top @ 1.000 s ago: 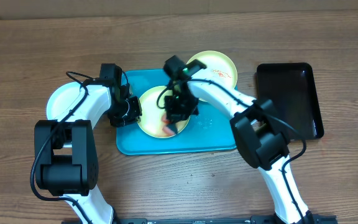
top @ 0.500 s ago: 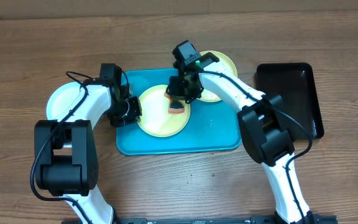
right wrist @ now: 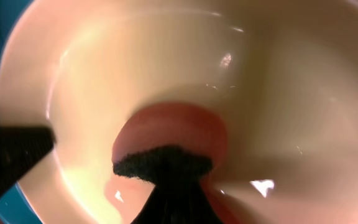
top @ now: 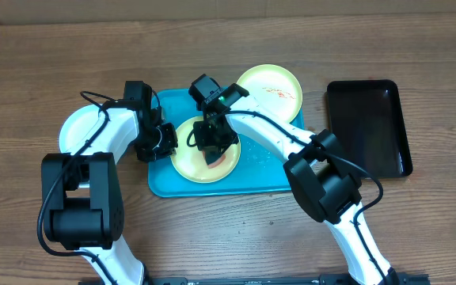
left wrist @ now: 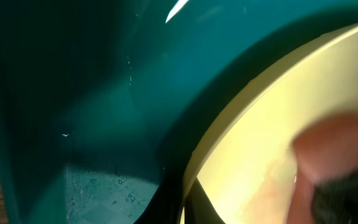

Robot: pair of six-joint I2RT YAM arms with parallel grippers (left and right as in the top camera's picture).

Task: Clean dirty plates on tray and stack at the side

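Note:
A pale yellow-green plate [top: 187, 164] lies on the turquoise tray [top: 269, 171]. My left gripper [top: 165, 142] is shut on its left rim; in the left wrist view the rim [left wrist: 278, 124] runs between the jaws [left wrist: 185, 200] over the tray [left wrist: 73, 93]. My right gripper [top: 214, 141] is shut on an orange sponge [top: 217, 160] with a black scouring face and presses it on the plate. The right wrist view shows the sponge [right wrist: 166, 146] on the wet plate [right wrist: 135, 62] under the jaws [right wrist: 173, 196]. A second yellow-green plate [top: 271, 91] with red-orange smears overlaps the tray's far right corner. A white plate [top: 74, 131] lies on the table at the left.
A narrow black tray [top: 368, 127] stands on the table at the right. Water drops sit on the turquoise tray's floor right of the plate. My left finger [right wrist: 11, 155] shows at the plate's edge in the right wrist view.
My right gripper has swept the sponge over the plate, from its lower right to its far side and then back toward the middle. The left gripper has kept hold of the rim.

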